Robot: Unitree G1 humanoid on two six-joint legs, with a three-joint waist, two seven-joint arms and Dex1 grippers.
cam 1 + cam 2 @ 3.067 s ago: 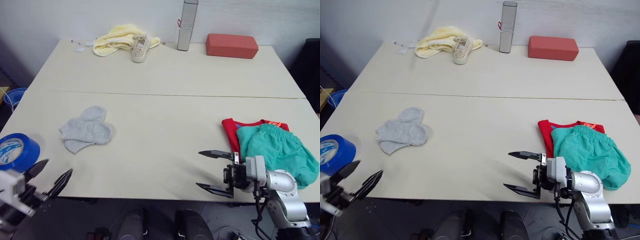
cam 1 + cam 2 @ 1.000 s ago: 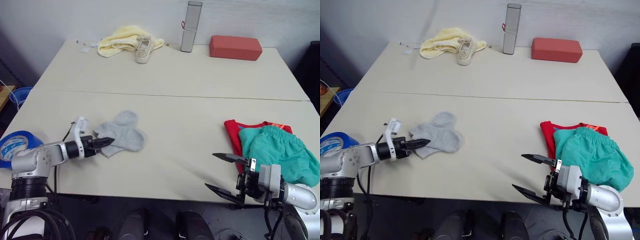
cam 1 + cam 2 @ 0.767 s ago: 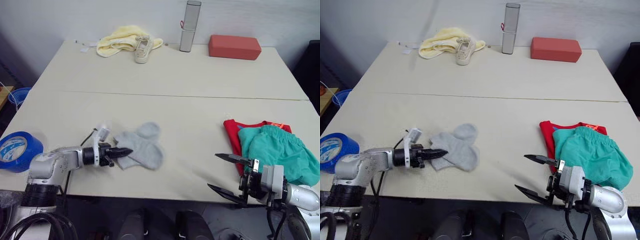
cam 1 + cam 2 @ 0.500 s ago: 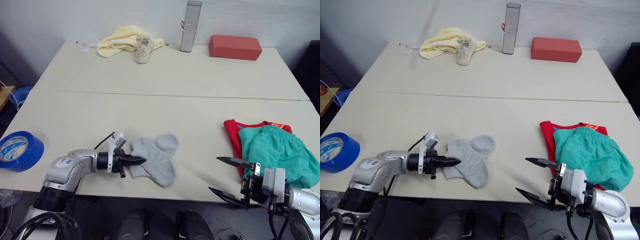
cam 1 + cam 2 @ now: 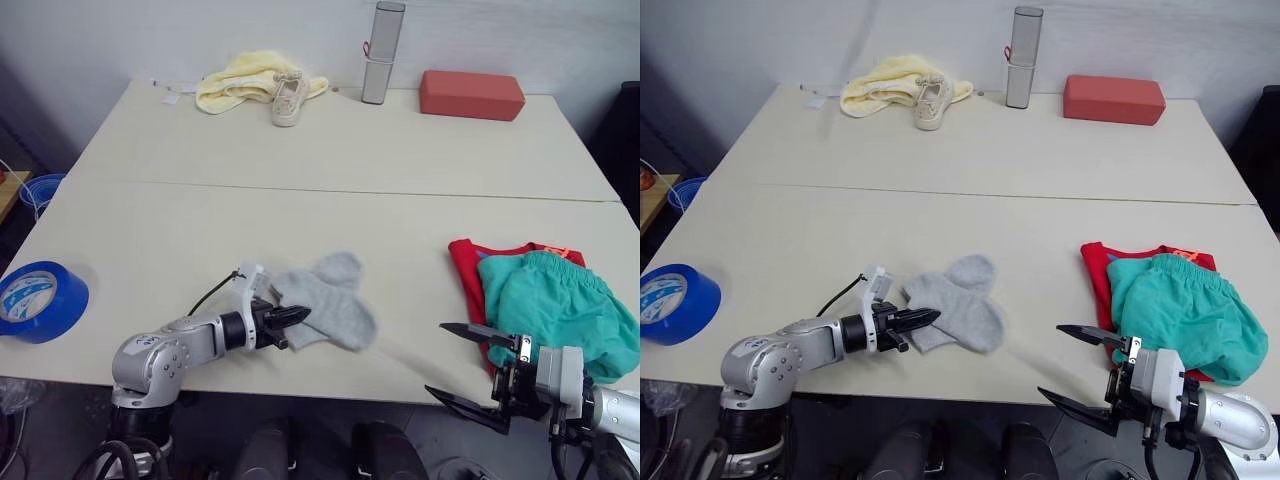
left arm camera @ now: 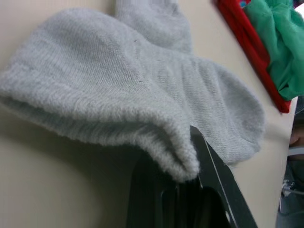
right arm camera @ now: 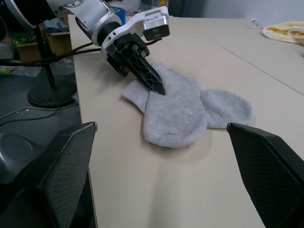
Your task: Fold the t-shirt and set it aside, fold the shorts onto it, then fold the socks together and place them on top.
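Your left hand [image 5: 923, 319] pinches the socks [image 5: 958, 302] at their edge (for dragging toward 3 o'clock); right hand [image 5: 1080, 369] gapes empty.

No text, label, brand or number can be read anywhere in these views. The blue tape roll [image 5: 40, 302] at the table's left edge has a white inner face with faint bluish marks, perhaps print, but too blurred to make out. The small white tag [image 7: 156, 22] on the left arm's wrist bears small dark print, too small to read. The red block [image 5: 471, 94] and the grey cylinder [image 5: 376, 52] at the far side of the table show no legible markings.
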